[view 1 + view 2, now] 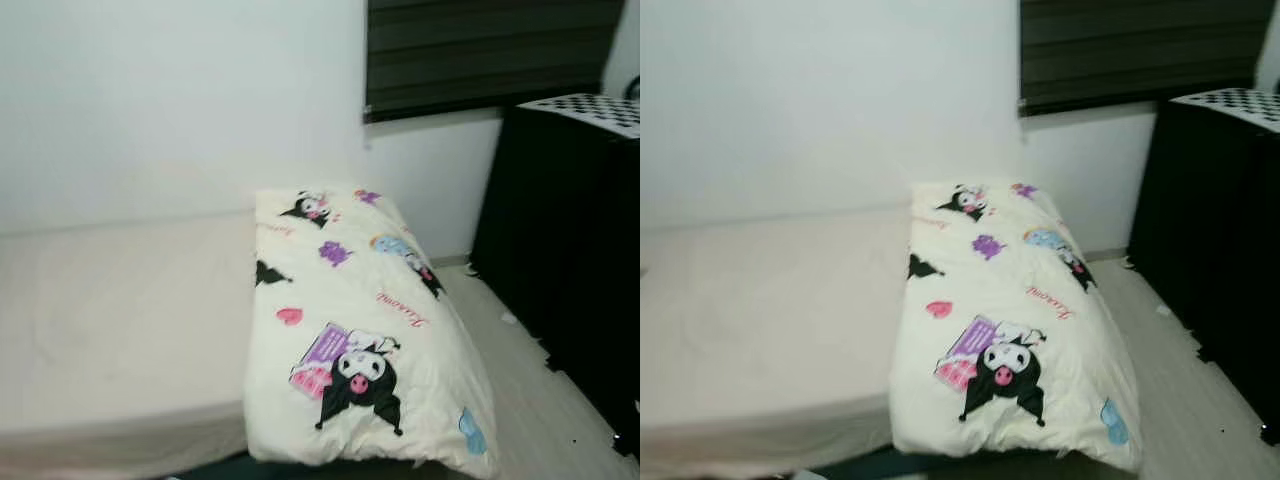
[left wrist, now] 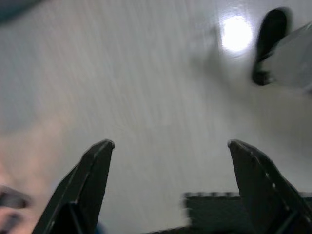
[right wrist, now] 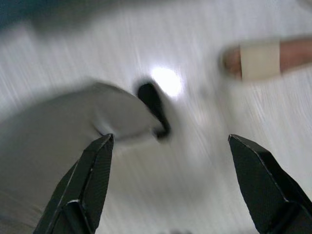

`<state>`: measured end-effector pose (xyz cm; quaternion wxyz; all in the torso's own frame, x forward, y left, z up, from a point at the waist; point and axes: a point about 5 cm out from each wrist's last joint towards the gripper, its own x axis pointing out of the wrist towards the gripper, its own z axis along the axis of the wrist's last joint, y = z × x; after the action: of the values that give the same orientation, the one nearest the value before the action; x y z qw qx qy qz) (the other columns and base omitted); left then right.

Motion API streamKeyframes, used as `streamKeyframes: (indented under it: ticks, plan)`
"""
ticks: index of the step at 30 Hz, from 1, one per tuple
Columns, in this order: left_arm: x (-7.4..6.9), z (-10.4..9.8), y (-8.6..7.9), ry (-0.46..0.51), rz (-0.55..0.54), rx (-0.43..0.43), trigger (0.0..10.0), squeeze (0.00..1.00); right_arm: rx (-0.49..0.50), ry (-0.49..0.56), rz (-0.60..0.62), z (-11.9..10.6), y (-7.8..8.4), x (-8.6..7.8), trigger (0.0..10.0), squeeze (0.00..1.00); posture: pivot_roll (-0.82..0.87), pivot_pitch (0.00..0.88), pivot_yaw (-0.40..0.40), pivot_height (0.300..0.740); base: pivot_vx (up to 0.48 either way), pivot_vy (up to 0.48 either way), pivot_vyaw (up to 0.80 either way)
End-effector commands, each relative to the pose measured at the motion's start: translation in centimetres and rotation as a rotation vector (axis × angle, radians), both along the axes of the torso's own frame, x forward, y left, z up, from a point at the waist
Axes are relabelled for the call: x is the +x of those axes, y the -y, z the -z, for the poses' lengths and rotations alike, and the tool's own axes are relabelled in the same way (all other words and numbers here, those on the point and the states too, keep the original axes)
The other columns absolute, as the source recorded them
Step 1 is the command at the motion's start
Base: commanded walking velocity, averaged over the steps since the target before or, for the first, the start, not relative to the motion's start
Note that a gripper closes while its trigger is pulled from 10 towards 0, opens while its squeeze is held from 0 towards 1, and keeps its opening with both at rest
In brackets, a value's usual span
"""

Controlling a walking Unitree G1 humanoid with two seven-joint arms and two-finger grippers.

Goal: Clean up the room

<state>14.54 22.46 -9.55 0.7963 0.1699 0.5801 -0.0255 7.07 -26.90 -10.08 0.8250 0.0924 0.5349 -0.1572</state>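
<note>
Lying folded along the bed (image 1: pixel 110 320), cream cartoon-print quilt (image 1: pixel 350 330), left hand (image 2: pixel 170 146) and right hand (image 3: pixel 170 141) fingers spread apart.

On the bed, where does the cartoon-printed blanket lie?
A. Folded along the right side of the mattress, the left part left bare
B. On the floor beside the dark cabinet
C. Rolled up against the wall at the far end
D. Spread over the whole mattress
A: the cartoon-printed blanket lies as a long strip along the right side of the mattress, whose left part is bare and cream.
</note>
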Motion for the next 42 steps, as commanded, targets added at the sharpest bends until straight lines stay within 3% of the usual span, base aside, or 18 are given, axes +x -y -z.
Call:
streamKeyframes:
  ticks: [1,10,22,31,42]
  plan:
    - [-0.7,0.2,-0.3,-0.024,0.01,0.005,10.0,0.0,-0.012,0.02,-0.013,-0.2,0.3,0.7,10.0,0.0,-0.05,0.0,0.039,0.74,0.0,0.0,0.72]
    - [-1.1,0.5,0.6,-0.032,0.03,-0.003,10.0,0.0,-0.005,0.003,-0.017,-0.1,0.2,-0.3,10.0,0.0,-0.05,0.0,0.041,0.74,0.0,0.0,0.72]
    - [-1.3,0.8,1.8,-0.04,0.034,-0.02,10.0,0.0,0.015,-0.001,-0.032,0.3,-0.8,-0.4,10.0,0.0,-0.04,0.0,0.042,0.74,0.0,0.0,0.72]
    - [-1.4,0.8,1.7,-0.043,0.012,-0.023,10.0,0.0,0.029,0.003,-0.045,0.5,-1.6,-0.2,10.0,0.0,-0.04,0.0,0.046,0.74,0.0,0.0,0.72]
    - [-1.3,0.8,1.4,-0.038,0.007,-0.028,10.0,0.0,0.05,-0.002,-0.069,0.6,-1.6,-1.2,10.0,0.0,-0.04,0.0,0.051,0.74,0.0,0.0,0.72]
